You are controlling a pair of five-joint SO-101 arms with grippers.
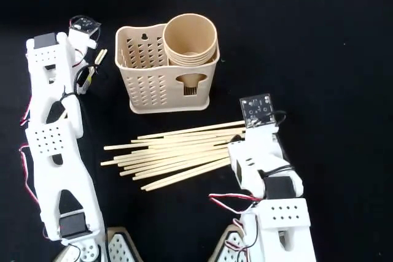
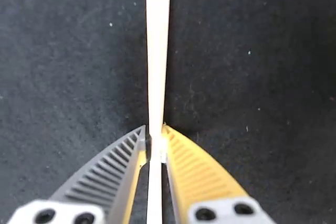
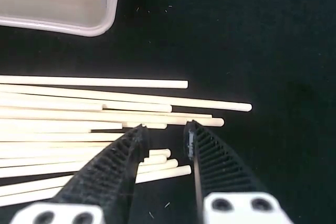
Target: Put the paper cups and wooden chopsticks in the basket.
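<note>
Chopsticks are light, stiff, thin wood with a smooth finish. I'd expect them to roll on the cloth and pivot in the pads if pinched off-centre. Best hold is probably near one end, stick square across the pads, so it can be tipped into the basket [image 1: 147, 84] end first. The left gripper [image 2: 155, 139] is clamped tight on two chopsticks, which run straight out between the jaws. They hang over the black table [image 1: 319, 59], just beside the basket wall nearer the left arm. The paper cups [image 1: 190, 35] sit nested in one upright stack at the far end of the basket from that arm. They look thin-walled and easy to crush, but seem already placed. The right gripper [image 3: 164, 132] is partly open and holds nothing, jaws poised over the near ends of the chopstick pile [image 1: 172, 154]. The pile lies on the table in front of the basket, with the sticks roughly parallel and overlapping. Singling one out will likely drag its neighbours.
</note>
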